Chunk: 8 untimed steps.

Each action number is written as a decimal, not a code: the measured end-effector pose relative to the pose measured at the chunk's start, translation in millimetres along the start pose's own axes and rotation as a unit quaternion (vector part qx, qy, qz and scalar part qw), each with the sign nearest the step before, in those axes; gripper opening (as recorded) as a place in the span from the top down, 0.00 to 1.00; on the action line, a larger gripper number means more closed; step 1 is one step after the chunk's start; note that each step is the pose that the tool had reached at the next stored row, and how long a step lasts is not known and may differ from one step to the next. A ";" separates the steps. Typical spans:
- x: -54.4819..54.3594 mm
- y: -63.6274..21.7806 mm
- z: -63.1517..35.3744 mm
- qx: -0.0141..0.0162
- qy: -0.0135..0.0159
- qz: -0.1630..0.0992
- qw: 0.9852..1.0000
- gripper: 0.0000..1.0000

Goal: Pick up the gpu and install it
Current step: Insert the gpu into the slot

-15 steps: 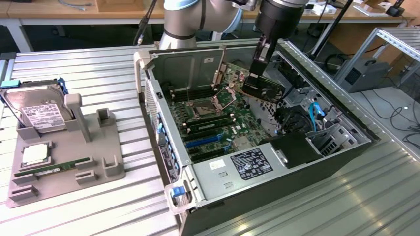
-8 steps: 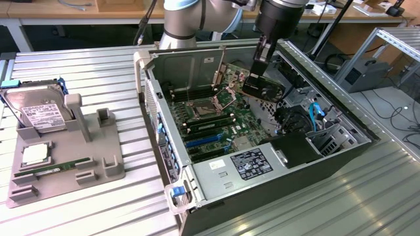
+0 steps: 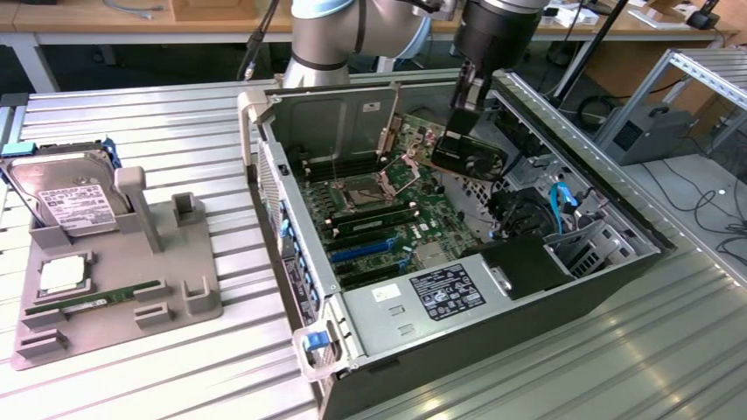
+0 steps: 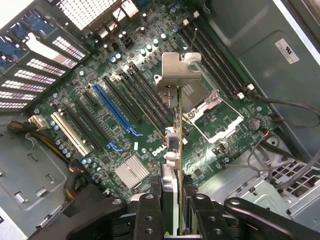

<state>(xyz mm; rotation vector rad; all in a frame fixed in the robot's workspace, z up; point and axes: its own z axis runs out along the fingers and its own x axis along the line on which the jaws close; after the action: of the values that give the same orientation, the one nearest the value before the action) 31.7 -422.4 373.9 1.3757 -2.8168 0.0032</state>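
Wrist view, gripper (image 4: 172,202): the black fingers (image 4: 149,212) are clamped from both sides onto the gpu (image 4: 173,145), which is seen edge-on between them.
Gpu position: it runs straight out from the fingertips, and its silver bracket (image 4: 176,70) is at the end farthest from the gripper.
Gpu contact: it is held above the board and sits in no slot.
Just beneath the gripper: a finned silver heatsink (image 4: 132,170) on the green motherboard (image 4: 150,55).
A little farther off: the long blue slot (image 4: 114,107) among black expansion slots, to one side of the card.
Other side of the card: the open CPU socket (image 4: 212,115) with its metal frame, near the bracket end.
Beyond the bracket: black memory slots running along the board toward the case wall.
Exterior view, grip: the gripper (image 3: 464,122) hangs inside the open computer case (image 3: 607,262), with the gpu (image 3: 473,159) on edge under it and its black shroud showing.
Around the gripper: the case lies on its side on the ribbed metal table (image 3: 583,367).
Well away from the gripper, at the exterior view's left: a grey holder tray (image 3: 175,297).
On the tray: a hard drive (image 3: 73,197) standing tilted, a processor chip (image 3: 65,273), and a RAM stick (image 3: 94,302) standing on its long edge.
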 end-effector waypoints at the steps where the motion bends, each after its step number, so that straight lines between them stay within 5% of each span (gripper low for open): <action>1: 0.0 0.0 0.0 0.000 0.000 -0.003 1.000 0.73; 8: 0.0 0.0 0.0 0.000 0.000 -0.023 1.000 0.73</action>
<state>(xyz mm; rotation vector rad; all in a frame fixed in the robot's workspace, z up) 31.7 -422.4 373.9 1.4407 -2.7842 0.0036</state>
